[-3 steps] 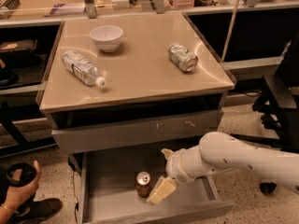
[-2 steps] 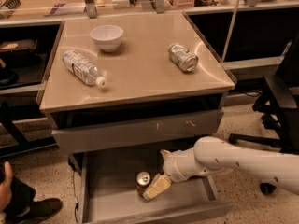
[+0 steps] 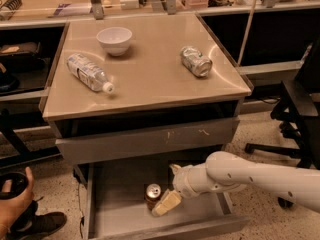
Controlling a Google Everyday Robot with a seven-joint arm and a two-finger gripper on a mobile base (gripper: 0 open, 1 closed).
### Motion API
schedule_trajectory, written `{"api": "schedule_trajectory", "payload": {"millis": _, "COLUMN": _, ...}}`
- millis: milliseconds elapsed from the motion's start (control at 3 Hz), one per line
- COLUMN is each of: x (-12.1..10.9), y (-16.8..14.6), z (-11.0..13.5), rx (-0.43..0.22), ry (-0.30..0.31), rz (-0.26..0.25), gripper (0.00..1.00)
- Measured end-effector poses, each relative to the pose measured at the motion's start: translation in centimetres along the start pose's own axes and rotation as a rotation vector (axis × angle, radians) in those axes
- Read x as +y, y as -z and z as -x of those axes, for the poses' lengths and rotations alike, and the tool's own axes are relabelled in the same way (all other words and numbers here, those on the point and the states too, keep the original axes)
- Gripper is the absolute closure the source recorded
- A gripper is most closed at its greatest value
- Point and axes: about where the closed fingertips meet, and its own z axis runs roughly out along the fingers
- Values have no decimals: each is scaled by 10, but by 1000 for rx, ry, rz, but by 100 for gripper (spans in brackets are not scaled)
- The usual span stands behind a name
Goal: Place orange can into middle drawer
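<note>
The orange can [image 3: 152, 194] stands upright, silver top showing, inside the open middle drawer [image 3: 120, 209]. Above that sits the top drawer [image 3: 145, 141], its flat grey front with small pale scratches, pushed in almost flush. My gripper [image 3: 169, 188] reaches into the open drawer from the right on a white arm [image 3: 250, 176]. Its fingers are spread. The pale lower finger [image 3: 167, 203] lies right beside the can, at its lower right. The upper finger [image 3: 175, 169] is apart from the can. The can is not between the fingers.
On the cabinet top [image 3: 150, 74] lie a clear bottle [image 3: 90, 73] and a silver can with green markings [image 3: 196, 61], and a white bowl [image 3: 114, 39] stands there. A person's hand and shoe [image 3: 20, 209] are at the lower left. An office chair [image 3: 295, 114] stands at the right.
My gripper has moved a little left and down inside the open drawer, closer to the can. The can has stayed in place. The person's hand at the left has shifted.
</note>
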Motion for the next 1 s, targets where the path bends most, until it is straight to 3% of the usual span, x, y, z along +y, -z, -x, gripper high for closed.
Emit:
{"api": "schedule_trajectory", "payload": {"millis": 667, "x": -17, "y": -48, "z": -10, "rx": -107, "ry": 41, "rz": -18, "gripper": 0}}
{"api": "schedule_trajectory", "payload": {"millis": 1000, "x": -17, "y": -64, "z": -19, "rx": -147, "ry": 27, "rz": -24, "gripper": 0}}
